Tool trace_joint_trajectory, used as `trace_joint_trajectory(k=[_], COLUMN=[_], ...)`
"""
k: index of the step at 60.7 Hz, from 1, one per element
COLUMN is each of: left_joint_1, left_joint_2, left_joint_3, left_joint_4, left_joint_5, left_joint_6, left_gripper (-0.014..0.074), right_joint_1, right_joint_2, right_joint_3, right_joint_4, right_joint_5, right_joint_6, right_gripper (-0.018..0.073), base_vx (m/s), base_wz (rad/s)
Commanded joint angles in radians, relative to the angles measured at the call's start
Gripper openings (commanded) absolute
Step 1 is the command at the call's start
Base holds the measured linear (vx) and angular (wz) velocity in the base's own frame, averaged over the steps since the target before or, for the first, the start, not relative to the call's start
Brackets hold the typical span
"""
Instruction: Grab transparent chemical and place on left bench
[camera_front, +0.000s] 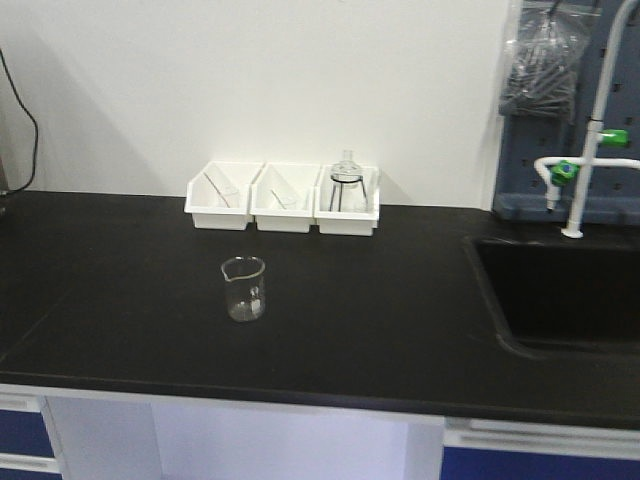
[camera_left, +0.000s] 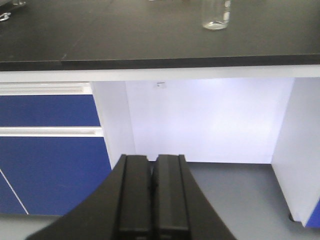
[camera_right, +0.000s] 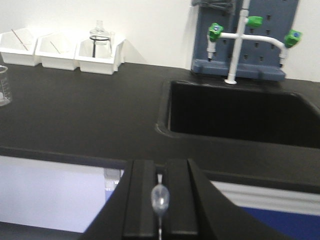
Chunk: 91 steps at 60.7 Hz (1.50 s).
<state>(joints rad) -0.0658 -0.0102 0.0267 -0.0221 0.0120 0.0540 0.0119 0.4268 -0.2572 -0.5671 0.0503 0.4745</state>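
A clear glass beaker (camera_front: 243, 288) stands upright on a black countertop (camera_front: 120, 300) over blue cabinet fronts (camera_left: 50, 110). No wall socket shows, so I cannot tell whether this is the left bench. The beaker also shows in the left wrist view (camera_left: 216, 15) and at the left edge of the right wrist view (camera_right: 2, 85). My left gripper (camera_left: 151, 159) is shut and empty, above the height of the countertop. My right gripper (camera_right: 160, 165) is shut on a small clear bulb (camera_right: 160, 198) with a thin stem, held above the height of the countertop.
Three white bins (camera_front: 283, 197) stand at the back wall. The right one holds a round flask on a black tripod (camera_front: 346, 178). A black sink (camera_front: 560, 290) with a white tap and green valves (camera_front: 590, 150) is at the right. A cable (camera_front: 25, 130) hangs at the left.
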Motion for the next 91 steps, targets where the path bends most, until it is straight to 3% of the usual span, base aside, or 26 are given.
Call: trace_joint_trajectory(k=[1,91], left_joint_1=[-0.002,-0.002], left_joint_2=[-0.019,-0.019], left_joint_3=[0.016,0.016], left_joint_4=[-0.001,-0.001], left_joint_5=[-0.078,-0.078], left_joint_6=[-0.008,-0.008], left_gripper=[-0.0003,-0.0003], right_joint_1=[-0.004,-0.004], right_joint_2=[0.005,0.005], right_joint_3=[-0.031,-0.031], right_joint_4=[-0.007,-0.007], right_joint_5=[-0.061,-0.061], right_joint_6=[0.002,0.002], right_gripper=[0.0083,0.0083], base_vx=[0.31,0.28], base_wz=[0.25,0.06])
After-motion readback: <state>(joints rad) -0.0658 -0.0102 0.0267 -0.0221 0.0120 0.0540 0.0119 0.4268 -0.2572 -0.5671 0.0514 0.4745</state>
